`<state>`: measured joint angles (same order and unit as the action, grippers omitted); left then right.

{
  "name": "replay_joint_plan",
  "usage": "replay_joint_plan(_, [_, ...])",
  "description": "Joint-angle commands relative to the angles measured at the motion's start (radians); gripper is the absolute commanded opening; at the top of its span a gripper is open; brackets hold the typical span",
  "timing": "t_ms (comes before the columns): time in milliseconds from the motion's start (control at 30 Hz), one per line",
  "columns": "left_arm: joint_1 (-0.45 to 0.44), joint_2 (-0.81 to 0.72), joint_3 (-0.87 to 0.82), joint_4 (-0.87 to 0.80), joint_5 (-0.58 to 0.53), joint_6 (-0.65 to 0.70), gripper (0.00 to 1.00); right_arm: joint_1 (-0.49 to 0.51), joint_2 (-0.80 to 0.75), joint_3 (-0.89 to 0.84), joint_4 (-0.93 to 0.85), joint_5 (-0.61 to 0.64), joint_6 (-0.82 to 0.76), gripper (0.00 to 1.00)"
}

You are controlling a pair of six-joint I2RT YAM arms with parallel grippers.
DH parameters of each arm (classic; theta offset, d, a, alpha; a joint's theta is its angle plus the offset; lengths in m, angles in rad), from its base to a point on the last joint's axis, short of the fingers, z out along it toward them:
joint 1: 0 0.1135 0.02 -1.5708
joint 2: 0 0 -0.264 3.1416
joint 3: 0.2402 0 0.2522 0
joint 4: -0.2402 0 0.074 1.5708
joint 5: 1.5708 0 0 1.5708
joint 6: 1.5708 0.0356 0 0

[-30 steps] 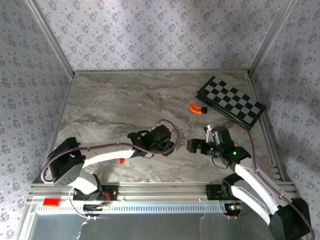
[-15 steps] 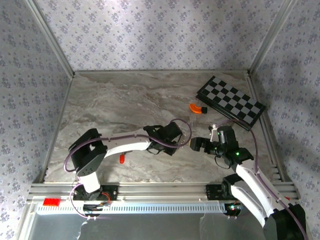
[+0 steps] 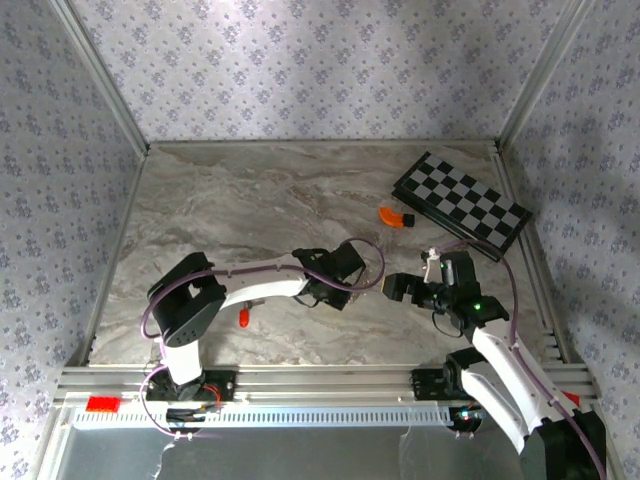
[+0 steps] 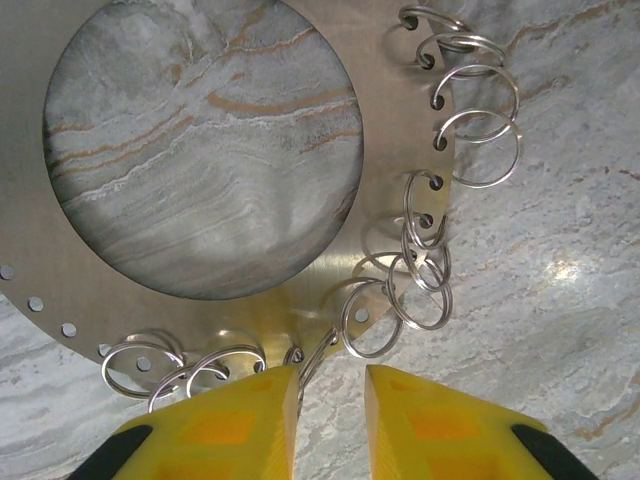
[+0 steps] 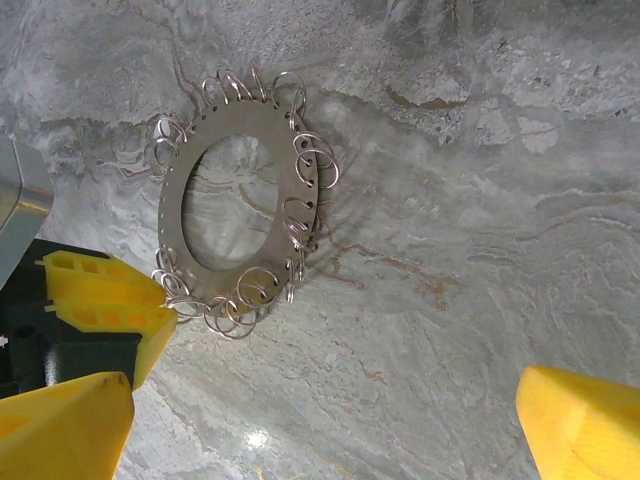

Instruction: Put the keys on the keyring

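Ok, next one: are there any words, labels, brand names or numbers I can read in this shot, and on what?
No text can be read anywhere.
Chequered board: plain black and white squares, no letters or numbers visible.
Keyring: bare metal with holes and wire loops, no stamp visible.
Red tag on the front rail: too small to tell whether it bears any text.

The keyring (image 5: 248, 118) lies flat on the surface (image 3: 220, 200) near the middle, with the left fingers (image 4: 235, 430) at its rim and the right fingers (image 5: 70, 420) nearby to its right. A small red object lies at front left. At far right sits a chequered board (image 3: 460, 205), with a curved piece (image 3: 396, 217) just left of it.
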<state>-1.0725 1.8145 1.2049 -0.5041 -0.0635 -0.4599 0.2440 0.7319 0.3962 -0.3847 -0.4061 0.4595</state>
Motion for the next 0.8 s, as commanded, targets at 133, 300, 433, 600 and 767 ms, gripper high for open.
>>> replay_joint_plan(133, [0.003,0.031,0.035,-0.03,0.008,0.012,0.24,-0.018,0.0,0.0,0.007,-0.025,-0.028,1.0])
replay_joint_plan(300, [0.003,0.043,0.038,-0.034,0.001,0.012,0.24,-0.025,-0.002,0.003,0.007,-0.027,-0.03,1.0])
replay_joint_plan(433, [0.003,0.046,0.038,-0.034,0.0,0.012,0.24,-0.028,-0.002,0.007,0.009,-0.025,-0.028,1.0])
replay_joint_plan(600, [0.003,0.048,0.032,-0.032,-0.003,0.012,0.26,-0.031,-0.002,0.007,0.008,-0.023,-0.031,1.0])
replay_joint_plan(767, [0.0,0.051,0.028,-0.022,0.013,0.017,0.25,-0.032,-0.002,0.009,0.008,-0.022,-0.032,1.0])
